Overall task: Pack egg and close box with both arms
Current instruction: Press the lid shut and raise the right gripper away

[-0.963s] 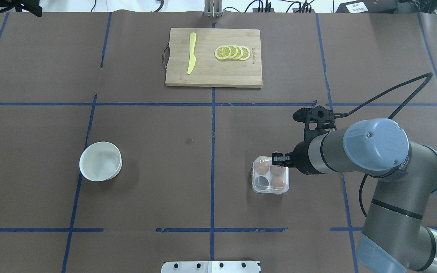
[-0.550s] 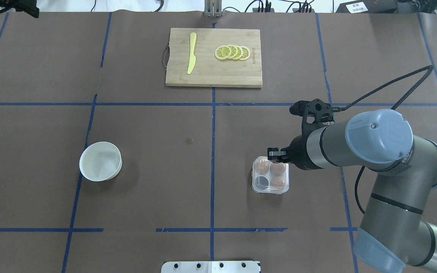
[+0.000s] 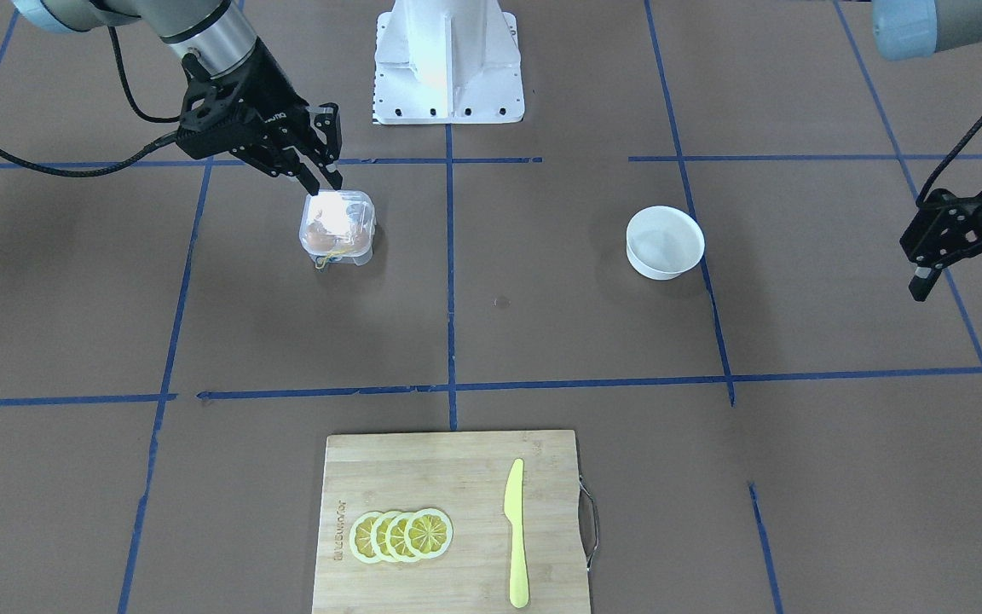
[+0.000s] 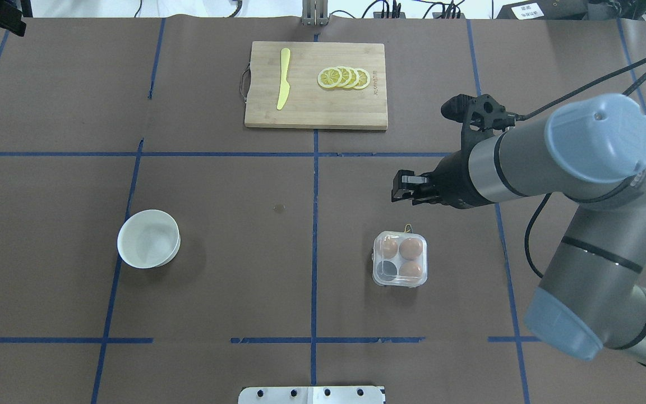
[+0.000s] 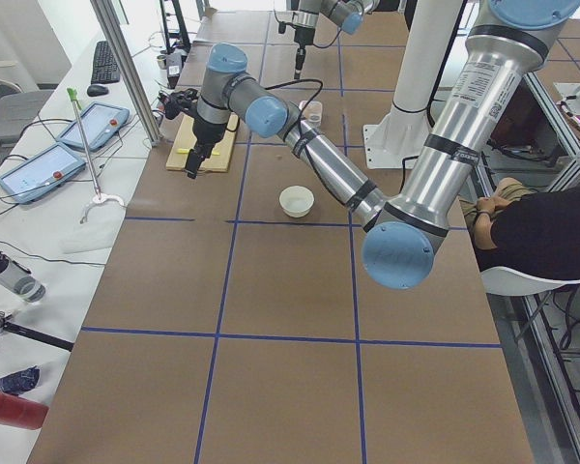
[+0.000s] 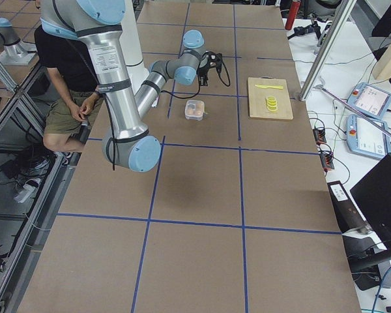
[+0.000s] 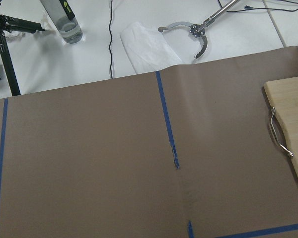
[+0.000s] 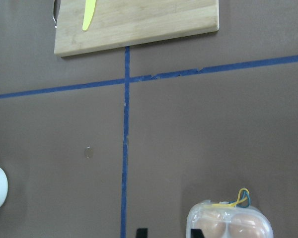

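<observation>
The clear box point(image 4: 400, 259) sits right of the table's middle with its lid down over the cells; it also shows in the front view point(image 3: 337, 226) and the right wrist view point(image 8: 230, 223). Three tan eggs show through it, two point(image 4: 411, 248) in the far cells, and one near cell looks empty. A yellow string point(image 4: 408, 228) sticks out at its far edge. My right gripper point(image 4: 397, 188) hovers open and empty beyond the box's far edge, clear of it. My left gripper point(image 3: 973, 290) hangs open and empty far off at the table's left side.
A white bowl point(image 4: 148, 238) stands on the left half. A wooden cutting board point(image 4: 356, 109) at the far middle carries a yellow knife point(image 4: 283, 78) and lemon slices point(image 4: 344, 77). The white pedestal base point(image 3: 447, 60) is at the robot's edge.
My right gripper has lifted off the box's far edge and drawn away toward the far side. The box and eggs stay put. The left arm has slid further off to the left.
</observation>
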Robot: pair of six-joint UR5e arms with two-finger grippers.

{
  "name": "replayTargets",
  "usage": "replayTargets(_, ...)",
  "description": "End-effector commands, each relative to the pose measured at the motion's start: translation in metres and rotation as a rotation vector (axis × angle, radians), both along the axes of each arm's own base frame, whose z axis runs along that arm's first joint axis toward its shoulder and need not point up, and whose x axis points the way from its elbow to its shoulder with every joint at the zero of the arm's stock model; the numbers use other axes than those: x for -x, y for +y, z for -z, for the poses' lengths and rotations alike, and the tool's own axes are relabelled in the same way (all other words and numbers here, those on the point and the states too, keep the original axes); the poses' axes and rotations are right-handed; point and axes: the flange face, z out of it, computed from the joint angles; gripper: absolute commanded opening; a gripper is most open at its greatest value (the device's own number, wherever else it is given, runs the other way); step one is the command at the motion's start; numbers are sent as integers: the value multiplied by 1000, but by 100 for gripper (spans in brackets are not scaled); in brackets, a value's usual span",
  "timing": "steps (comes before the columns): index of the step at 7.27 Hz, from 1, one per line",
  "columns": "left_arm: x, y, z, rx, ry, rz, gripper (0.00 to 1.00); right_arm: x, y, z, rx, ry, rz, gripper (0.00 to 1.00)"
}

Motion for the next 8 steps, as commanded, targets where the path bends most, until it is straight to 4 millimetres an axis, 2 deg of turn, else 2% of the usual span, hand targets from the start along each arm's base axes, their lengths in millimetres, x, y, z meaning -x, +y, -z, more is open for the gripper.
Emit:
replayTargets(1,42,-15,-36,-18,-80,-40,100,-82,-52,2,69,-54,-26,100)
replayTargets(2,70,-16,-65,-17,-123,-64,100,-116,-75,-13,104,-59,-23,100)
replayTargets(3,87,-21,-81,1,-141,-59,100,-140,-88,-35,74,-29,-26,100)
replayTargets(4,95,-19,-101,38,-144,-53,100,-162,-98,-72,40,28,-27,100)
replayTargets(5,105,-18,-123,92,-73,-68,100,-187,-107,-117,-9,99,-12,100)
replayTargets(6,123,-14,-139,95,-49,-108,100,-223,-118,-165,-66,173,2,100)
replayTargets(7,150,-8,-163,87,-74,-130,100,-254,-122,-204,-101,240,32,100)
replayTargets(8,166,-7,-191,114,-85,-140,100,-281,-125,-229,-127,320,98,100)
